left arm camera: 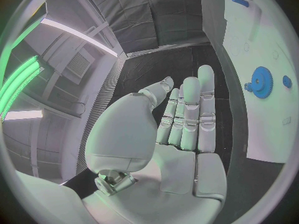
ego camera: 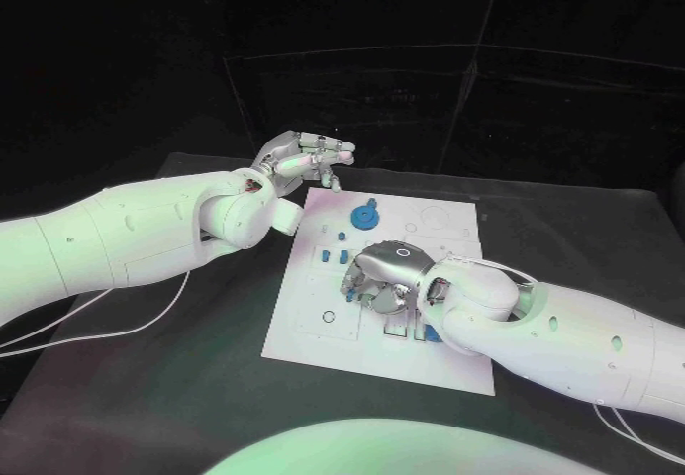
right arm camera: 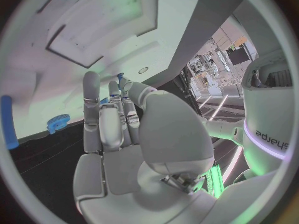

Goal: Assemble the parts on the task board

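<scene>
A black table (ego camera: 171, 396) carries the white task board (ego camera: 442, 223) at its middle, and black drapes close off the space behind it. The left hand (ego camera: 303, 158) hovers over the bare tabletop just past the board's far left corner — its fingers (left arm camera: 190, 109) lie straight and close together, holding nothing. A blue gear (ego camera: 365, 215) sits on the far part of the board, near that hand; the left wrist view shows it (left arm camera: 260, 82) on the white plate with a smaller blue piece (left arm camera: 286, 81) beside it. The right hand (ego camera: 388, 277) is over the middle of the board, fingers curled toward small blue parts (ego camera: 337, 257). In the right wrist view a small blue piece (right arm camera: 120, 76) shows at its fingertips (right arm camera: 126, 84), though whether it is pinched I cannot tell. Another blue part (ego camera: 432, 333) lies by the right wrist.
</scene>
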You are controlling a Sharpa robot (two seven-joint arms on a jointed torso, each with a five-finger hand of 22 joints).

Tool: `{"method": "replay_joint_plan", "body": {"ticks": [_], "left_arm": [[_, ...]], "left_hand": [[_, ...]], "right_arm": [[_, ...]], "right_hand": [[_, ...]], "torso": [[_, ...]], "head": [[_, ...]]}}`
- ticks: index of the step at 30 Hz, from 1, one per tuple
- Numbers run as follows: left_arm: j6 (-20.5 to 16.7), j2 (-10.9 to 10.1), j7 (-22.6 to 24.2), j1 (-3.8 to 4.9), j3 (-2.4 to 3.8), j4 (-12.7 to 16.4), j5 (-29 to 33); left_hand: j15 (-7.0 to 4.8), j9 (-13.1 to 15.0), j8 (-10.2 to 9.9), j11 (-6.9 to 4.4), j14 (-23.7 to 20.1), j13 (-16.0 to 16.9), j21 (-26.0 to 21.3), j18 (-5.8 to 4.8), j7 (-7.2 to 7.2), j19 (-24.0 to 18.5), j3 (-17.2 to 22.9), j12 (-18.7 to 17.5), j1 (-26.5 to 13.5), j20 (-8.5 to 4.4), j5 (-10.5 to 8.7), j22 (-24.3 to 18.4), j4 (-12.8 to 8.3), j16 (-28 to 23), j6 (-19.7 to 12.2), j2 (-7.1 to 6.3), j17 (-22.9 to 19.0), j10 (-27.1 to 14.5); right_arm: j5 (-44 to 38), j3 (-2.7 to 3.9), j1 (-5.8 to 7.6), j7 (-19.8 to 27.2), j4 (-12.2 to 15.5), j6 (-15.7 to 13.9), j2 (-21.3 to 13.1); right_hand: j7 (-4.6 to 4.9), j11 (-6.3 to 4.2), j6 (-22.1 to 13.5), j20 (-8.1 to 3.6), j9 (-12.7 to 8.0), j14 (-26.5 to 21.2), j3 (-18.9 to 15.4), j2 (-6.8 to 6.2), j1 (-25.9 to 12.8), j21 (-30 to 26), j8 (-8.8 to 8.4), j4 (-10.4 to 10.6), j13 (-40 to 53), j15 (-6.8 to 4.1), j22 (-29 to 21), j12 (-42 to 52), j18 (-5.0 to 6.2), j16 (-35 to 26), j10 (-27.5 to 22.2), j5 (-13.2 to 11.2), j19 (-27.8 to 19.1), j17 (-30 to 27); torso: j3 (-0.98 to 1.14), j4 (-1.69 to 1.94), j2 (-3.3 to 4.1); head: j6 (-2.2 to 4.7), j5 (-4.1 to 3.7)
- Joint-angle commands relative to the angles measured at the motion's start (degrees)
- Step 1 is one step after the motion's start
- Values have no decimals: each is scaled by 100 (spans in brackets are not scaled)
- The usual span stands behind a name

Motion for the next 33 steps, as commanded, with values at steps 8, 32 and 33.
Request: {"method": "replay_joint_plan", "body": {"ticks": [8,32,33], "left_arm": [[81,6,3,10,4,-12,19],[95,-9,-101,10,3,-55,19],[96,-9,-104,10,3,-58,19]], "left_hand": [[-2,-11,18,7,-42,-6,-39,78,8,-16,-3,17,-45,-2,9,-13,6,-34,-2,6,-13,-33],[2,-14,16,13,-45,-9,-46,77,16,-15,-5,23,-51,0,9,-20,6,-32,-16,8,-22,-47],[2,-14,16,13,-45,-9,-46,77,16,-15,-5,23,-51,0,9,-20,6,-32,-16,8,-22,-47]], "right_arm": [[-126,0,-2,22,-15,145,26],[-347,-45,-2,-42,-35,-108,62],[-339,-46,-2,-34,-31,-154,56]], "right_hand": [[35,24,-20,6,-3,234,46,-8,-58,34,-25,-7,2,-10,-5,-32,77,17,-31,21,-35,-2],[148,179,-360,133,-17,204,-216,-303,-475,19,-105,61,-23,125,-23,-299,76,1,-516,229,-110,-63],[153,187,-385,139,-20,202,-233,-317,-486,17,-110,62,-23,132,-25,-308,76,0,-547,233,-112,-67]], "torso": [[0,7,5],[0,2,1],[-1,2,1]], "head": [[-27,20],[-47,-2],[-42,-8]]}}
